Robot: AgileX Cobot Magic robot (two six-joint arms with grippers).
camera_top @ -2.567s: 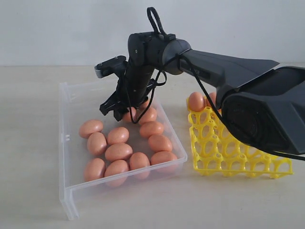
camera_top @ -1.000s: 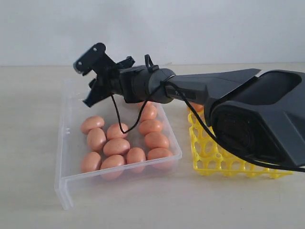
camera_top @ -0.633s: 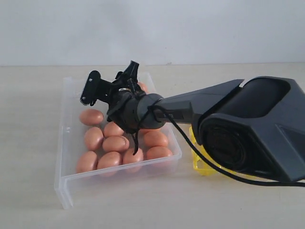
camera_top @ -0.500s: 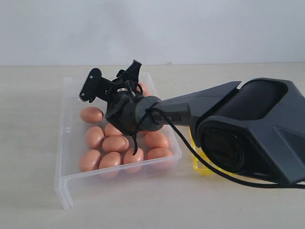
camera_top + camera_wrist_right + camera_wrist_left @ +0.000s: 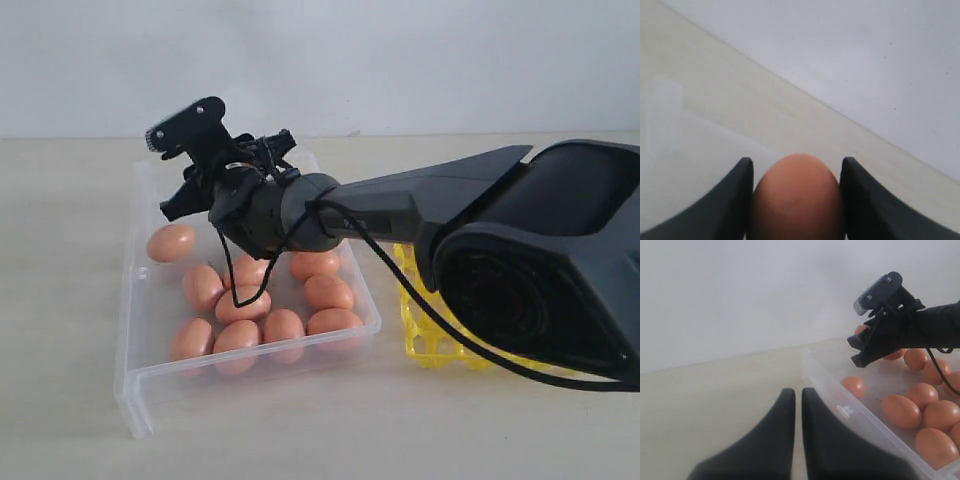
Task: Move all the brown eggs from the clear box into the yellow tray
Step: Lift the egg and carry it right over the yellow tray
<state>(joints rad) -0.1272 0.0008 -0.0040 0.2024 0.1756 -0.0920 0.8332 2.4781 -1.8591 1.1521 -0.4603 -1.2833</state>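
Note:
In the right wrist view, my right gripper (image 5: 796,172) is shut on a brown egg (image 5: 797,200), which fills the gap between both fingers. From outside, that gripper (image 5: 190,190) hangs over the far left part of the clear box (image 5: 135,300), above several brown eggs (image 5: 260,300) lying on its floor. One egg (image 5: 171,242) lies apart near the left wall. The yellow tray (image 5: 425,335) shows only partly behind the right arm. My left gripper (image 5: 798,396) is shut and holds nothing, just outside the box wall (image 5: 850,410).
The bulky right arm (image 5: 520,260) crosses the scene and covers most of the tray and part of the box's right wall. A black cable (image 5: 235,275) dangles from the wrist over the eggs. Bare tabletop (image 5: 70,250) lies left of the box.
The right gripper dipped among the eggs, then rose and tilted up over the box's far left part. The lone egg on the left now lies nearer the left wall.

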